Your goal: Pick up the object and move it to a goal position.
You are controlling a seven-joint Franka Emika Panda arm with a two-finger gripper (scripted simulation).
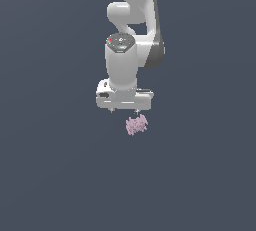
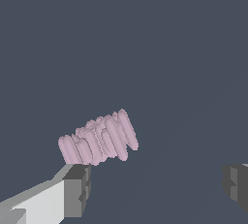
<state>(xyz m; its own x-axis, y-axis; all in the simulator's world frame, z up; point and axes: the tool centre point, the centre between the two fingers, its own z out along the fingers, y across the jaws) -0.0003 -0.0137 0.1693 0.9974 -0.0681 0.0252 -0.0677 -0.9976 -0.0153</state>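
Observation:
The object (image 1: 136,124) is a small pale pink, ribbed, bumpy clump lying on its side on the dark grey floor, just below the white hand and a little toward the exterior view's right of its middle. My gripper (image 1: 124,110) is open and empty, and only its short fingertips show under the hand. In the wrist view the object (image 2: 99,141) lies just past one dark finger pad (image 2: 77,189), not between the two. The other pad (image 2: 237,185) is far off to the side. My gripper (image 2: 157,186) holds nothing.
The white arm (image 1: 131,20) rises behind the hand. The dark grey floor (image 1: 55,175) spreads evenly all around, with no other objects or edges in view. No goal marker shows.

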